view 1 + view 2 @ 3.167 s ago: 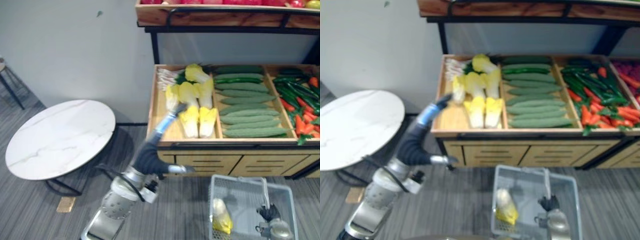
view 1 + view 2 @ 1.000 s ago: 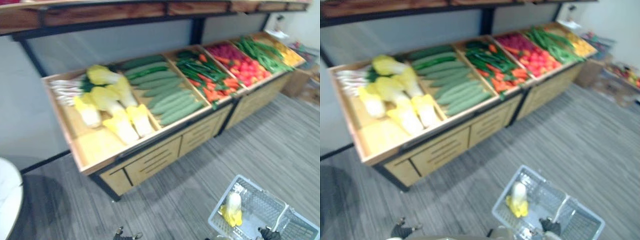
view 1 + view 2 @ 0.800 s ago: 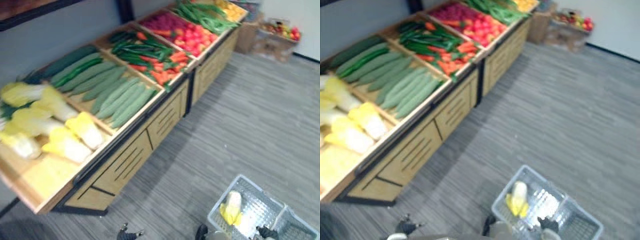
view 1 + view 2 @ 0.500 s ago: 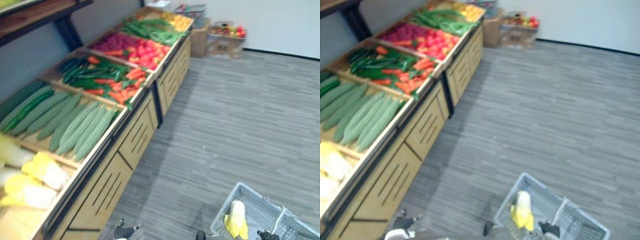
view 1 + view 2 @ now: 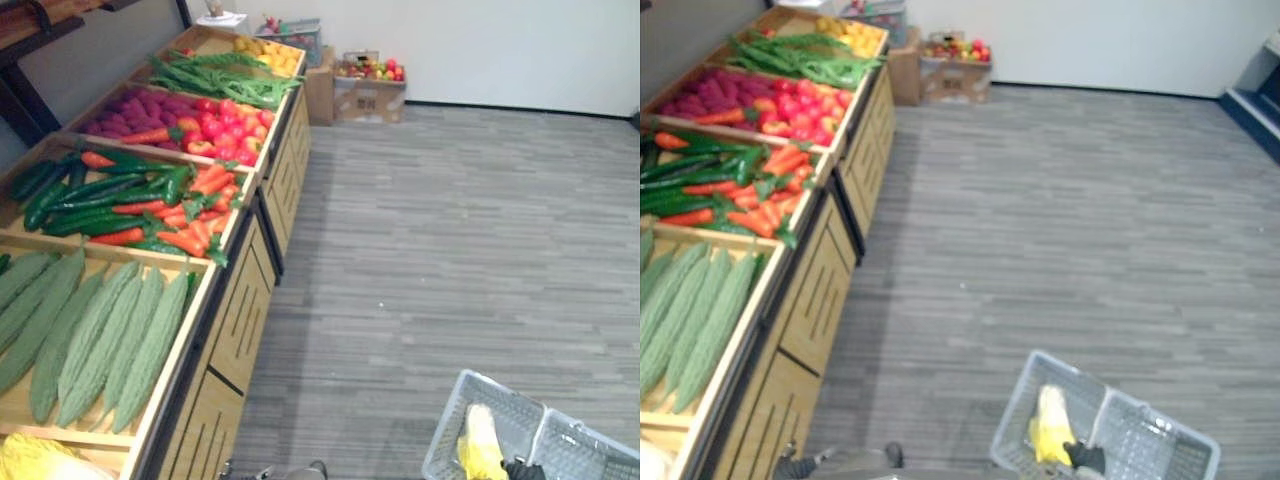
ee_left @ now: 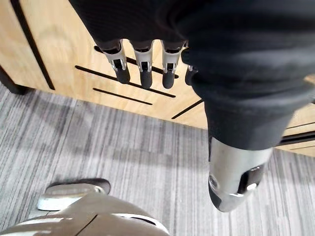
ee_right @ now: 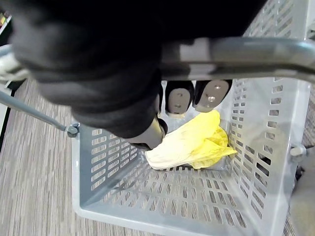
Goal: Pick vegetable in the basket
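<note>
**Head views.** Grey mesh basket (image 5: 445, 440) at five o'clock, over the grey plank floor (image 5: 450, 230) and well apart from the wooden produce stand (image 5: 235, 310) on the nine o'clock side.

**Contents.** One yellow cabbage (image 7: 189, 142), lying on the mesh bottom of the basket.

**Right hand** (image 7: 113, 83). Clamped on the basket's handle (image 7: 256, 51), with fingers (image 7: 211, 96) curled under the bar.

**Left hand** (image 6: 221, 73). Hangs near a drawer front (image 6: 54, 44) of the stand, fingers (image 6: 142, 69) straight and spread, thumb clear, nothing held.

**Bins of the stand.**
- Seven o'clock: pale green gourds (image 5: 90, 340)
- Nine o'clock: carrots (image 5: 205, 185) among dark green vegetables
- Towards eleven o'clock: red, green and yellow produce

**Far end.** Cardboard box (image 5: 370, 90) of fruit at twelve o'clock, by the far wall.

**Step in hand, by judgement.** Carrying the basket along the stand between picks, with one vegetable already in and no reach begun.

**Next move, by judgement.** Calls for:
1. Facing a bin squarely
2. Raising the free left hand over a single vegetable
3. Closing round its middle
4. Lowering it into the basket beside the handle, clear of the cabbage
</note>
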{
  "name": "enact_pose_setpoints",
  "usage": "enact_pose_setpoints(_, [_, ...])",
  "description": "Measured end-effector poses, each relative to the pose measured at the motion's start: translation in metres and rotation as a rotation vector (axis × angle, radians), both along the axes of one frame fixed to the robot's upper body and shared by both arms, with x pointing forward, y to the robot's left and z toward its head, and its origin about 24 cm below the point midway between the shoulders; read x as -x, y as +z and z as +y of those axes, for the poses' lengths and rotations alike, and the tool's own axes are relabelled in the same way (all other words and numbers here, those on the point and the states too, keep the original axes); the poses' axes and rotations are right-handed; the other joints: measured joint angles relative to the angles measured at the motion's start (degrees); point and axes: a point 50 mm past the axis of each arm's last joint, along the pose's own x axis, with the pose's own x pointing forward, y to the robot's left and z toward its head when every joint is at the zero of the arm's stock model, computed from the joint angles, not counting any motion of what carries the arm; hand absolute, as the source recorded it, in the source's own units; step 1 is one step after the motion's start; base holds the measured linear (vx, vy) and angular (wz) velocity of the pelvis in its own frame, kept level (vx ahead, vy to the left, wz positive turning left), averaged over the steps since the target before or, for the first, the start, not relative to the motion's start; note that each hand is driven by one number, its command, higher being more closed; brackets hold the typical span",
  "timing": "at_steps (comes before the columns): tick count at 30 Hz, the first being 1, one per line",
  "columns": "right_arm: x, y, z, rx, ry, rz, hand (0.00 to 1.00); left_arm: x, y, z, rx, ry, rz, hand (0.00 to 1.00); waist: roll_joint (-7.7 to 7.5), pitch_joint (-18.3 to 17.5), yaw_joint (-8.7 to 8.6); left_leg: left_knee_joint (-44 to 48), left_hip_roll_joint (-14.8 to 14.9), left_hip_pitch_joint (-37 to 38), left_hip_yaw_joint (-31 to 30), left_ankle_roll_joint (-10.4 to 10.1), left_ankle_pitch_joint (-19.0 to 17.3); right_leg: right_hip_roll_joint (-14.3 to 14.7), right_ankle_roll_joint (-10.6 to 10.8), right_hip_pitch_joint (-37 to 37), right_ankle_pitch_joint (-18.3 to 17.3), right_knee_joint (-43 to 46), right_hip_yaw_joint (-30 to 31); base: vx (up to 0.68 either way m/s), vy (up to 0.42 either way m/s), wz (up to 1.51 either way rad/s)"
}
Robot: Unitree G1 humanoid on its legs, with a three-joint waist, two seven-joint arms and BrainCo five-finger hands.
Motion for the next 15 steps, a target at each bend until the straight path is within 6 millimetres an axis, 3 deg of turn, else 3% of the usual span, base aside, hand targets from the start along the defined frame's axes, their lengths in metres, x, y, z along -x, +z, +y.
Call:
enact_pose_setpoints(3, [0.000, -0.001, 0.008, -0.021, -0.006, -0.003, 1.00, -0.006, 0.000, -0.004, 0.007, -0.035, -0.009, 0.00, -0.03, -0.2, 0.82, 3.8, -1.4, 0.1, 1.3, 1.2, -4.5, -2.5, 4.4, -0.1, -2.1, 2.2, 0.2, 0.18, 0.102, -0.14])
enact_pose_setpoints(4, [0.000, 0.000, 0.004, -0.011, -0.007, -0.006, 1.00, -0.006, 0.000, -0.005, 0.010, -0.041, -0.007, 0.00, 0.41, -0.2, 0.86, 4.4, -1.2, 0.2, 1.5, 1.3, -5.1, -2.3, 4.9, -0.9, -2.5, 4.6, 0.4, 0.20, 0.104, -0.26])
enact_pose_setpoints(5, [-0.004, 0.003, -0.001, 0.006, 0.002, -0.021, 1.00, -0.007, -0.001, -0.009, 0.016, -0.061, -0.007, 0.00, 1.57, -0.1, 1.05, 5.1, -0.4, 1.1, 2.3, 1.3, -6.0, -1.4, 4.9, -4.5, -2.5, 13.3, 0.9, 0.14, 0.089, -0.38])
enact_pose_setpoints(6, [-0.011, 0.006, -0.001, 0.015, 0.001, -0.055, 1.00, -0.010, 0.000, -0.010, 0.013, -0.094, -0.009, 0.00, 1.25, 0.1, 1.11, 5.2, -0.5, 2.4, 3.2, 1.7, -6.8, -1.3, 3.8, -10.8, -1.8, 26.2, 1.9, 0.13, 0.097, -0.34])
enact_pose_setpoints(7, [-0.014, 0.008, 0.000, 0.016, 0.002, -0.070, 1.00, -0.011, 0.001, -0.007, 0.009, -0.110, -0.009, 0.00, 0.72, 0.1, 0.88, 5.3, -0.8, 3.0, 3.2, 2.1, -7.2, -1.6, 2.0, -13.7, -0.5, 32.2, 1.9, 0.19, 0.090, -0.15])
enact_pose_setpoints(8, [-0.019, 0.010, 0.000, 0.021, 0.002, -0.096, 1.00, -0.013, 0.001, -0.005, 0.008, -0.126, -0.011, 0.00, 0.96, 0.5, 0.39, 5.4, -1.0, 5.4, 3.1, 2.6, -8.2, -2.0, 0.7, -18.2, 2.5, 42.8, 1.8, 0.18, 0.053, 0.03])
enact_pose_setpoints(10, [-0.021, 0.010, 0.006, 0.005, -0.006, -0.109, 1.00, -0.016, 0.003, -0.001, -0.002, -0.125, -0.016, 0.00, -0.27, 0.7, 0.06, 5.4, -0.4, 8.3, 2.6, 2.6, -9.8, -0.8, -0.2, -21.5, 0.5, 49.9, 0.5, 0.25, 0.027, 0.08])
enact_pose_setpoints(12, [-0.026, 0.011, 0.009, -0.003, -0.007, -0.124, 1.00, -0.022, 0.004, 0.001, -0.008, -0.129, -0.030, 0.00, -0.87, 0.7, 0.09, 5.1, 0.3, 10.1, 2.4, 2.5, -11.6, 0.2, -0.9, -24.5, -1.3, 48.4, -3.7, 0.32, -0.038, 0.05])
enact_pose_setpoints(15, [-0.032, 0.012, 0.005, -0.002, -0.031, -0.138, 1.00, -0.032, 0.004, -0.005, 0.016, -0.115, -0.041, 0.00, 0.52, 1.6, 0.09, 2.5, 2.3, 14.2, 2.1, 1.4, -12.7, 2.2, -1.9, -25.5, -2.0, 32.7, -11.7, 0.40, -0.094, 0.07])
